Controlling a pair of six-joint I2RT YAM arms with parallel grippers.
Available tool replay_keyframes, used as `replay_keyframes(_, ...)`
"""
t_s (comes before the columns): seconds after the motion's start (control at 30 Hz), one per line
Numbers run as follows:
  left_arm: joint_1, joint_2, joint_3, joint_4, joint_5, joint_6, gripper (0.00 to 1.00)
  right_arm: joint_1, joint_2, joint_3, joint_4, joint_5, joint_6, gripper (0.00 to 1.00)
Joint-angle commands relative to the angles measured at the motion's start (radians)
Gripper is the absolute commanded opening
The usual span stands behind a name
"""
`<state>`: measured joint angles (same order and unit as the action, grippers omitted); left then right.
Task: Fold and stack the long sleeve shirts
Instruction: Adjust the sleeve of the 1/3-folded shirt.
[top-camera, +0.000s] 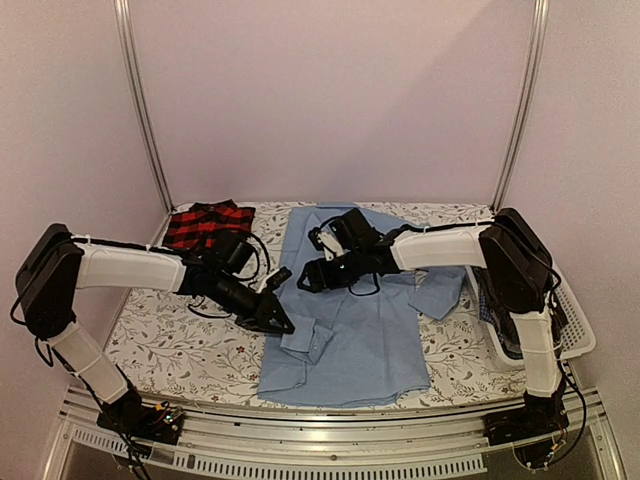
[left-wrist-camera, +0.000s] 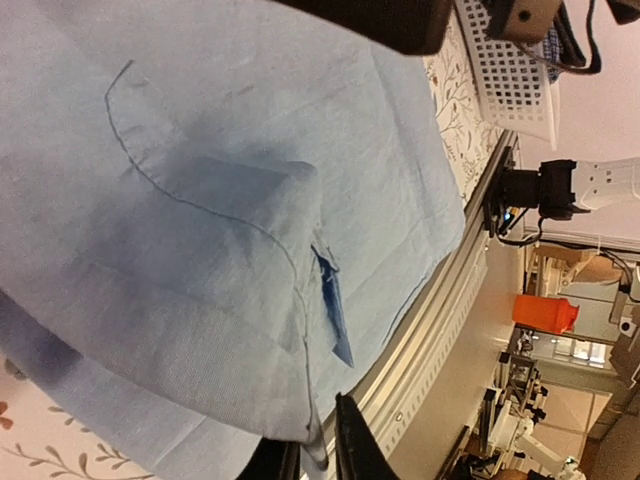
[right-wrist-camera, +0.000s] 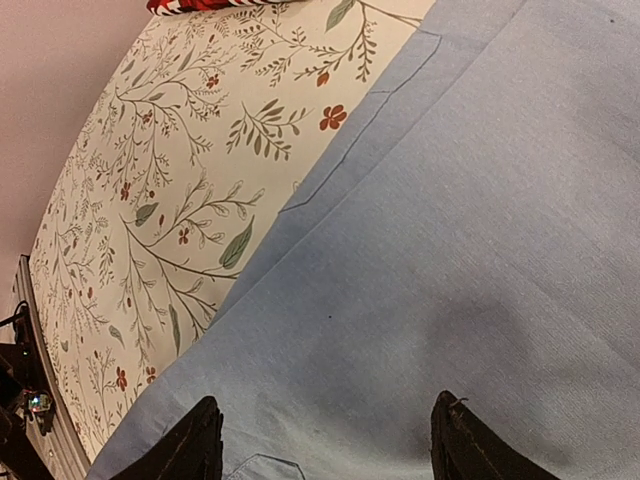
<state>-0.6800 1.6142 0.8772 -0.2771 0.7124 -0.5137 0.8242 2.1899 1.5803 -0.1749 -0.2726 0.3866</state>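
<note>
A plain light blue long sleeve shirt (top-camera: 350, 335) lies spread on the flowered tablecloth (top-camera: 170, 330). My left gripper (top-camera: 285, 325) is at the shirt's left edge, beside the folded-in sleeve. In the left wrist view its jaws (left-wrist-camera: 315, 455) are shut on a corner of the blue cloth (left-wrist-camera: 200, 200). My right gripper (top-camera: 305, 280) hovers over the shirt's upper left part. It is open, with bare blue cloth (right-wrist-camera: 450, 250) between its wide-apart fingertips (right-wrist-camera: 325, 440). A folded red-and-black plaid shirt (top-camera: 205, 225) lies at the back left.
A white plastic basket (top-camera: 572, 335) with dark checked cloth inside stands at the right edge of the table, behind the right arm. The table's metal front rail (left-wrist-camera: 440, 300) runs close below the shirt's hem. Frame posts rise at both back corners.
</note>
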Motion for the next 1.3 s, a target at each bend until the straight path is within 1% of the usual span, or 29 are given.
replay_keyframes(0.0, 0.010, -0.034, 0.001, -0.099, -0.006, -0.034, 0.12, -0.002, 0.015, 0.027, -0.028, 0.000, 0.006, 0.70)
replay_keyframes(0.13, 0.013, -0.019, -0.041, -0.109, -0.028, -0.049, 0.15, -0.002, -0.014, 0.024, -0.050, 0.037, -0.007, 0.70)
replay_keyframes(0.3, 0.016, 0.011, -0.064, -0.100, -0.067, -0.061, 0.08, -0.002, -0.035, 0.024, -0.062, 0.066, -0.021, 0.70)
replay_keyframes(0.47, 0.020, 0.037, -0.082, -0.111, -0.076, -0.067, 0.00, -0.006, -0.033, 0.023, -0.070, 0.072, -0.025, 0.70)
replay_keyframes(0.87, 0.037, 0.054, -0.097, -0.154, -0.082, -0.043, 0.00, -0.013, 0.001, 0.030, -0.068, 0.068, -0.025, 0.71)
replay_keyframes(0.97, 0.043, 0.065, -0.097, -0.155, -0.083, -0.037, 0.04, -0.013, 0.010, 0.030, -0.069, 0.073, -0.023, 0.71)
replay_keyframes(1.0, 0.043, 0.068, -0.096, -0.158, -0.082, -0.034, 0.08, -0.013, 0.013, 0.029, -0.070, 0.075, -0.024, 0.71)
replay_keyframes(1.1, 0.043, 0.053, -0.080, -0.186, -0.099, -0.021, 0.30, -0.013, 0.015, 0.026, -0.072, 0.081, -0.026, 0.71)
replay_keyframes(1.13, 0.043, 0.039, -0.068, -0.202, -0.112, -0.013, 0.36, -0.013, 0.012, 0.025, -0.075, 0.085, -0.026, 0.71)
replay_keyframes(1.17, 0.047, 0.022, -0.052, -0.219, -0.126, -0.006, 0.39, -0.013, 0.008, 0.025, -0.079, 0.090, -0.025, 0.71)
replay_keyframes(1.27, 0.072, -0.011, -0.007, -0.261, -0.170, 0.013, 0.41, -0.013, -0.019, 0.019, -0.088, 0.105, -0.027, 0.71)
